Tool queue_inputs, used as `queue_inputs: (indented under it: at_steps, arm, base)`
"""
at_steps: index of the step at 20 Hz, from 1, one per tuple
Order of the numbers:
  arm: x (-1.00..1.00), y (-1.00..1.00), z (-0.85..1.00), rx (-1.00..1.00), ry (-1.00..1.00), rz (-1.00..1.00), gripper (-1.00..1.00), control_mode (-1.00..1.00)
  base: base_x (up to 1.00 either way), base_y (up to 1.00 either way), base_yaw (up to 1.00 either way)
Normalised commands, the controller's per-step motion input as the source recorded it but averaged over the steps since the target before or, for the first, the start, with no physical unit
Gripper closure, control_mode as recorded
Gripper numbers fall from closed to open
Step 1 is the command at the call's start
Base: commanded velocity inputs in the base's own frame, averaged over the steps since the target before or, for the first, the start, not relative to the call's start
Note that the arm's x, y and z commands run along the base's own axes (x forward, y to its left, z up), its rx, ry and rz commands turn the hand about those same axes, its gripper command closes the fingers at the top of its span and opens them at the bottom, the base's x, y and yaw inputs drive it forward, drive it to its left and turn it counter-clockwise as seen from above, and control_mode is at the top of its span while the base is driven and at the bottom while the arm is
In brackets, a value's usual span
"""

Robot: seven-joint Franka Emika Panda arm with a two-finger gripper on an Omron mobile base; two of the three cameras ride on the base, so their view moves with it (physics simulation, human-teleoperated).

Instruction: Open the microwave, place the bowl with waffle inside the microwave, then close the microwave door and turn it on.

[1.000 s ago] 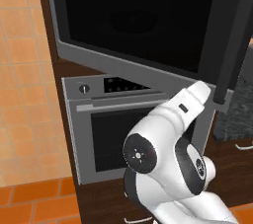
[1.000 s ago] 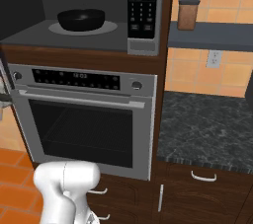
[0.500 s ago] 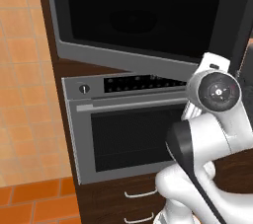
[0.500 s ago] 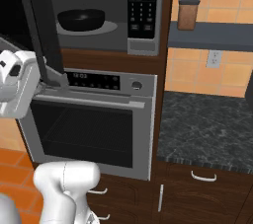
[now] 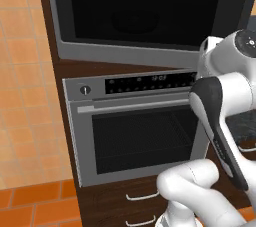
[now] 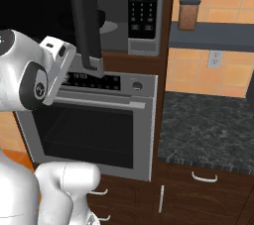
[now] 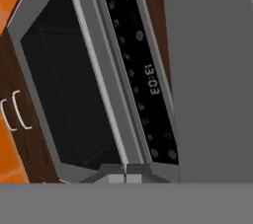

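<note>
Microwave door (image 6: 85,18) stands swung out from the microwave (image 6: 145,13), covering the microwave's left part in the right base view, its black glass facing the left base cam. Jaws pressed together, nothing pinched; gripper (image 7: 124,174) sits just under the door's lower edge, w/ the oven (image 5: 137,131) below the microwave. Bowl (image 6: 99,18) partly visible inside the microwave, behind the door. Waffle can't be made out.

A kitchen: built-in oven (image 5: 135,131), microwave (image 6: 144,11), granite counter (image 6: 208,125).
</note>
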Motion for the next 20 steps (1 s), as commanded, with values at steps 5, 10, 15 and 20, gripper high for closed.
queue_inputs:
  at_steps: [5,10,15,20]
  arm:
    - [0.17,-0.32,0.00,0.09,-0.04,-0.05,1.00,-1.00]
    - [-0.34,-0.94,0.77,0.15,-0.16,0.00,1.00,-1.00]
    - [0.18,-0.46,1.00,0.02,-0.01,0.00,1.00,-1.00]
    - [0.21,-0.37,0.96,0.11,-0.25,0.00,1.00,-1.00]
  base:
    - [0.00,0.00,0.00]
    - [0.00,0.00,0.00]
    - [0.00,0.00,0.00]
    - [0.00,0.00,0.00]
